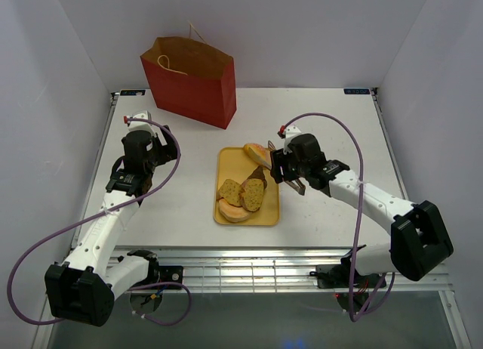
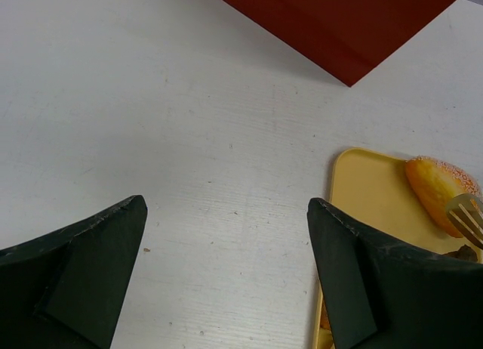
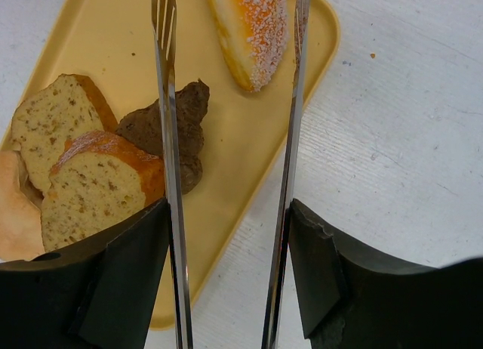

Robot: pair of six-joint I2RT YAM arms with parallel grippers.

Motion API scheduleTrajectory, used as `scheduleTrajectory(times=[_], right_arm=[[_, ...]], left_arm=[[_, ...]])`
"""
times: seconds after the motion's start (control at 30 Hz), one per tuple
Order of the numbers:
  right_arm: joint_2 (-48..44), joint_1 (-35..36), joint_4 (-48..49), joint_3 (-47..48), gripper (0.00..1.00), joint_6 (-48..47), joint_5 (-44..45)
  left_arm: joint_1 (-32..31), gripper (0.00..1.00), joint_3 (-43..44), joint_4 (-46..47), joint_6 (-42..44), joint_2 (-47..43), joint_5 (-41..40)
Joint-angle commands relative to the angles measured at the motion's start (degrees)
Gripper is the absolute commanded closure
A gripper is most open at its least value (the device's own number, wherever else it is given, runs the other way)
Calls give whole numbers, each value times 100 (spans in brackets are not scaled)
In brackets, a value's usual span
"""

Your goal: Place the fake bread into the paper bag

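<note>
Right wrist view: the right tool [image 3: 226, 220] is clamped on a pair of metal tongs [image 3: 167, 137], whose two arms stand apart over the yellow tray [image 3: 98, 32]. The fake bread [image 3: 90, 190] lies on that tray: a sugared roll [image 3: 253, 28] ahead between the tong tips, a dark brown piece [image 3: 189, 107] under the left arm, and speckled slices [image 3: 49, 122] further left. The left tool [image 2: 226, 205] hangs with its fingers apart above white tabletop [image 2: 151, 100]. The red paper bag [image 1: 192, 81] stands upright ahead of it, near pale walls [image 1: 302, 32].
</note>
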Motion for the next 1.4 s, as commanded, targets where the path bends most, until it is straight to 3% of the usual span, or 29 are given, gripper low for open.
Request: scheduleTrajectory(times=[0.0,0.13,0.3,0.37,0.43,0.5,0.53,0.83,1.13,1.37], right_arm=[[79,-14,145,283,33,-111,25],[158,-23,154,300,33,-120,51],[263,-31,172,318,33,-137,77],[299,-31,163,335,33,-137,69],[334,-31,163,344,33,-129,69],[369,-31,172,353,33,-129,60],[369,-31,172,353,33,-120,60],[518,-31,198,441,36,-102,7],[484,-31,216,555,67,-93,-107],[142,-23,172,766,72,-76,-116]], left_arm=[[-16,2,88,6,49,-95,-50],[-25,3,88,6,49,-95,-32],[-25,16,97,6,49,-104,-6],[-25,31,88,6,48,-104,3],[-25,36,88,23,49,-121,21],[-16,10,88,23,49,-113,38],[-16,3,88,14,49,-121,4],[-25,2,97,14,31,-121,3],[-25,2,27,111,93,-218,91],[-16,2,18,120,93,-209,109]])
